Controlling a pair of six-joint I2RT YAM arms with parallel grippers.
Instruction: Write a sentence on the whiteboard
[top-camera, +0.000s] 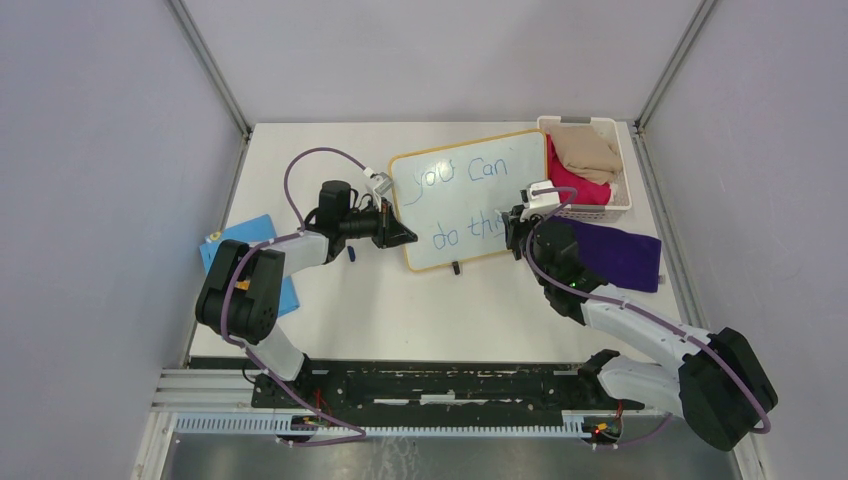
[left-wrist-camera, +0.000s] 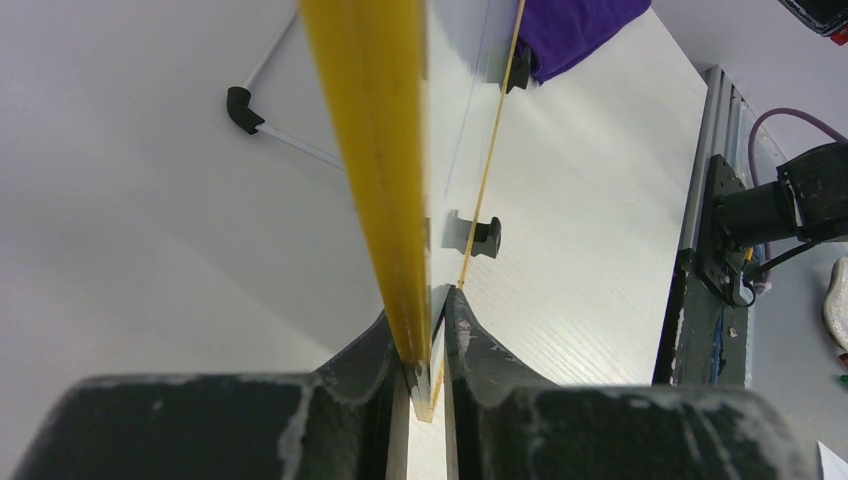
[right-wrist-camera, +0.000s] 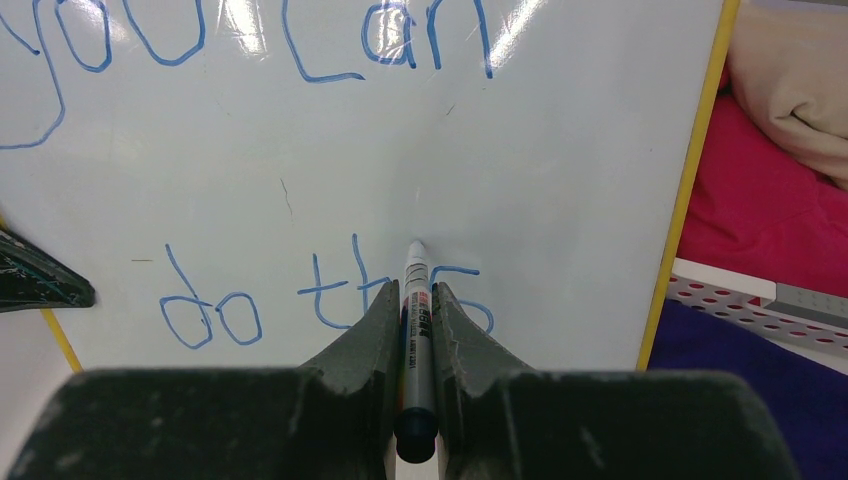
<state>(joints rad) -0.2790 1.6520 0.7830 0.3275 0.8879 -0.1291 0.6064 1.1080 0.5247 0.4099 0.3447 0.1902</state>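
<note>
The whiteboard (top-camera: 470, 203) stands tilted near the middle of the table, yellow-framed. The sentence (top-camera: 465, 175) in blue reads "you Can" above "do this". My left gripper (top-camera: 405, 237) is shut on the board's lower left edge; in the left wrist view the yellow frame (left-wrist-camera: 375, 150) runs edge-on between the fingers of that gripper (left-wrist-camera: 425, 305). My right gripper (right-wrist-camera: 413, 290) is shut on a marker (right-wrist-camera: 416, 330). The marker's white tip rests on the board (right-wrist-camera: 300, 170) just above the "i" in "this". The right gripper (top-camera: 517, 228) covers that word's end from above.
A white basket (top-camera: 612, 205) holding beige and pink cloths stands just right of the board. A purple cloth (top-camera: 620, 255) lies in front of it. A blue cloth (top-camera: 240, 240) is at the left table edge, and a small blue cap (top-camera: 352, 255) lies near the left arm.
</note>
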